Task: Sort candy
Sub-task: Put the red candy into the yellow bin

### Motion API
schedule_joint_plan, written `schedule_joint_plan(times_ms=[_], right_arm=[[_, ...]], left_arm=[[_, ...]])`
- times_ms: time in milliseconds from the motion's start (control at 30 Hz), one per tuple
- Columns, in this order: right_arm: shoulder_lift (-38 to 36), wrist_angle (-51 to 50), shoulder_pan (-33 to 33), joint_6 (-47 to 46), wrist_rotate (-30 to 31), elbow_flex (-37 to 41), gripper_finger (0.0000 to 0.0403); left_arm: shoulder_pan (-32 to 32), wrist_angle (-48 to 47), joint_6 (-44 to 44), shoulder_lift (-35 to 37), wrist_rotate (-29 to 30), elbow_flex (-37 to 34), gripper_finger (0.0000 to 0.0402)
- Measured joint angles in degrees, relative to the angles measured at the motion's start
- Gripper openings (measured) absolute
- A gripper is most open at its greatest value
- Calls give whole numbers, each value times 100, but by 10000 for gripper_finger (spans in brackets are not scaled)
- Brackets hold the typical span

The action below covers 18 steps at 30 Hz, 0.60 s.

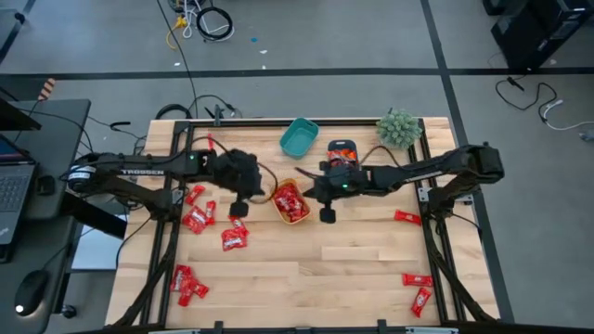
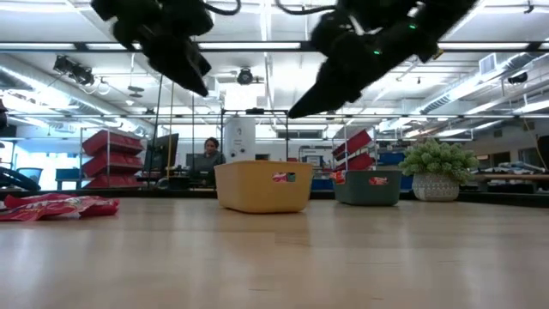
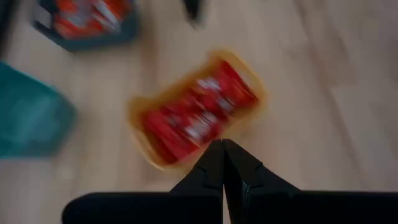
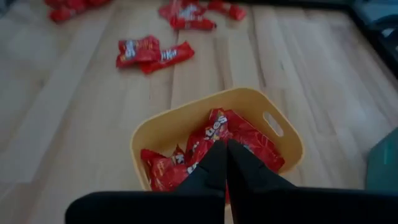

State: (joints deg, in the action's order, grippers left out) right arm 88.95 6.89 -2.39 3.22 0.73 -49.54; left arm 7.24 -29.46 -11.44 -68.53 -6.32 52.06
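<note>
A yellow-orange bin (image 1: pixel 290 202) in the middle of the table holds several red wrapped candies (image 4: pixel 214 140). More candies lie loose on the table at the left (image 1: pixel 197 218), the near left (image 1: pixel 186 283) and the right (image 1: pixel 418 288). My left gripper (image 1: pixel 243 202) hangs shut and empty just left of the yellow bin, above the table; it also shows in the left wrist view (image 3: pixel 222 149). My right gripper (image 1: pixel 327 211) hangs shut and empty just right of the bin; it also shows in the right wrist view (image 4: pixel 225 149). Both are well above the table in the low view.
A dark bin (image 1: pixel 343 153) with red candies and a teal bin (image 1: pixel 298 137) stand behind the yellow bin near the far edge. A small green plant (image 1: pixel 399 128) stands at the far right. A person (image 2: pixel 208 154) sits in the room beyond the table.
</note>
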Motion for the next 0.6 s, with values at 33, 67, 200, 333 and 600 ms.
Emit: schedule_joint_plan(times_ms=[33, 67, 200, 333, 600], right_arm=[[-124, 215, 0, -47, 0, 205, 0], [-230, 388, 0, -71, 2, 379, 0], [-597, 793, 0, -129, 9, 830, 0], [-822, 811, 0, -29, 9, 949, 0], [-850, 853, -4, 345, 11, 958, 0]], left_arm=[[-127, -263, 176, 0, 23, 72, 0], [-241, -534, 380, 0, 43, 144, 0], [-682, -1390, 1560, 0, 72, 253, 0], [-1205, -1879, 2934, -2, 71, 150, 0], [-2223, -1371, 4940, -4, 162, -569, 0]])
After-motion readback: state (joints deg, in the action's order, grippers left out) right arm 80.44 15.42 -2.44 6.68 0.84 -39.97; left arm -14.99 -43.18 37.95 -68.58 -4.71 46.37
